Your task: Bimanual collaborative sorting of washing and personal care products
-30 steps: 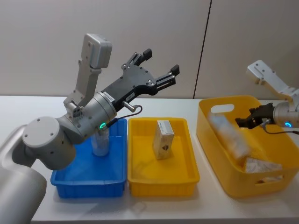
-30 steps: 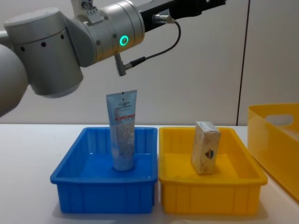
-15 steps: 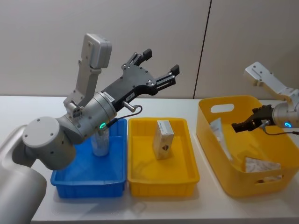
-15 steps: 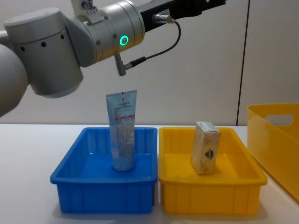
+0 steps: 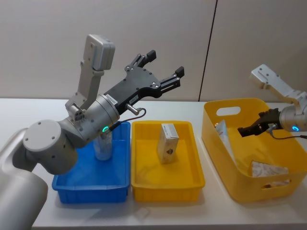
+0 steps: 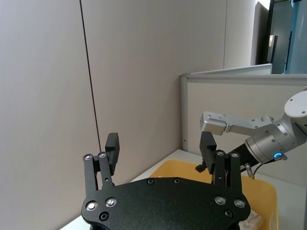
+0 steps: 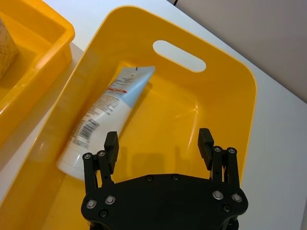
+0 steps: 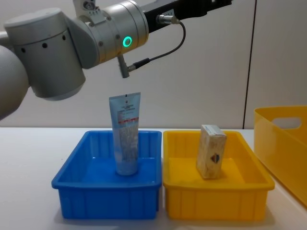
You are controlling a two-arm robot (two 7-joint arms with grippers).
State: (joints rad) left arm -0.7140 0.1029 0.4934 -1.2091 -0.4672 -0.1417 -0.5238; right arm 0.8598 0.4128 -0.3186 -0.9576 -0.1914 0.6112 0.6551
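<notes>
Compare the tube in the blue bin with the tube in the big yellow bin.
The tube in the blue bin stands upright, crimped end up; the tube in the big yellow bin lies on its side against a wall. The first stands apart from the grippers; the second lies below the open right gripper. Both are light blue with print.

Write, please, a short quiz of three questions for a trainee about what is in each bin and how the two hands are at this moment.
1. True or false: the light-blue tube stands upright in the blue bin.
2. What stands in the small yellow bin?
A. a beige carton
B. a second tube
C. a bottle
3. Fill in: the right hand hangs open above the large yellow ____, where another tube lies on its side.

Key
1. True.
2. A: the beige carton.
3. Bin. The left hand is also open, raised high behind the two small bins and holding nothing.
</notes>
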